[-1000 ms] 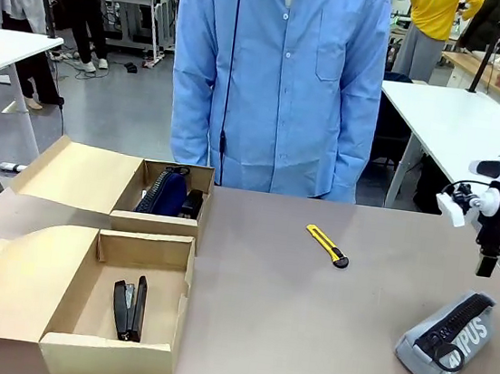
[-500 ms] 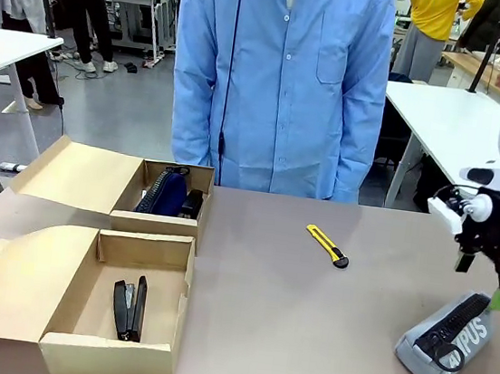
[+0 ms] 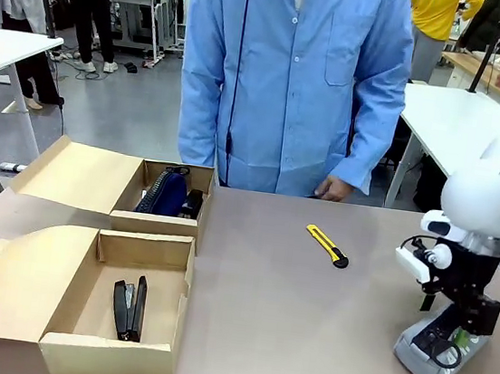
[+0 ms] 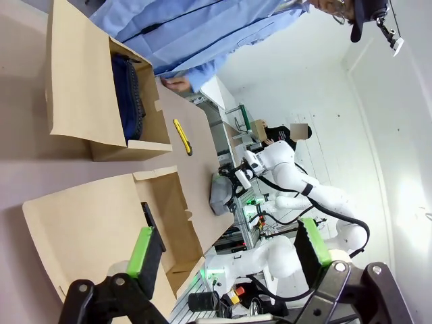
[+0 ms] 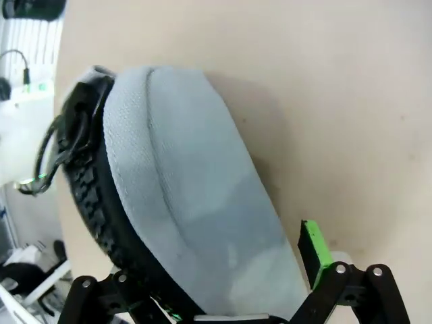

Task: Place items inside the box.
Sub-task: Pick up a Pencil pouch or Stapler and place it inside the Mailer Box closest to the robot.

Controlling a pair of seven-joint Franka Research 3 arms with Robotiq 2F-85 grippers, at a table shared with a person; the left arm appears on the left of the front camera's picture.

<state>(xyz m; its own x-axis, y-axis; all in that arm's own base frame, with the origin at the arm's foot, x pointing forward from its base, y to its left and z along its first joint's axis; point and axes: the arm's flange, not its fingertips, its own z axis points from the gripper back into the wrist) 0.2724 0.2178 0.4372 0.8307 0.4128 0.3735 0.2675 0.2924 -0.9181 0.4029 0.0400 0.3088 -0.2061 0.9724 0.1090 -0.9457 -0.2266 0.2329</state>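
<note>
The table carries everything. A person in a blue coat stands at its far edge, one hand low at the coat hem.

The white right arm bends down over the table's right near corner. The grey lettering on its housing is too small to read.

Two open cardboard boxes sit along the left edge. The near box holds the black stapler, lying flat on its floor. The far box holds the navy zip pouch with the small black block just beside it, against the right wall.

The grey zip pouch lies outside both boxes at the right near corner. From the front, the right gripper covers much of it, and only part of the white print on the fabric shows. The right wrist view shows the black zip and its cord loop up close. The jaws are spread wide and straddle the pouch, with one green pad just beside the cloth and the other finger partly hidden behind the pouch.

The yellow-black utility knife lies alone mid-table, toward the far edge, with bare table between it and the boxes.

In its own wrist view, the left gripper has its fingers spread apart and holds nothing. Beyond it, both boxes, the knife and the grey pouch appear sideways.
</note>
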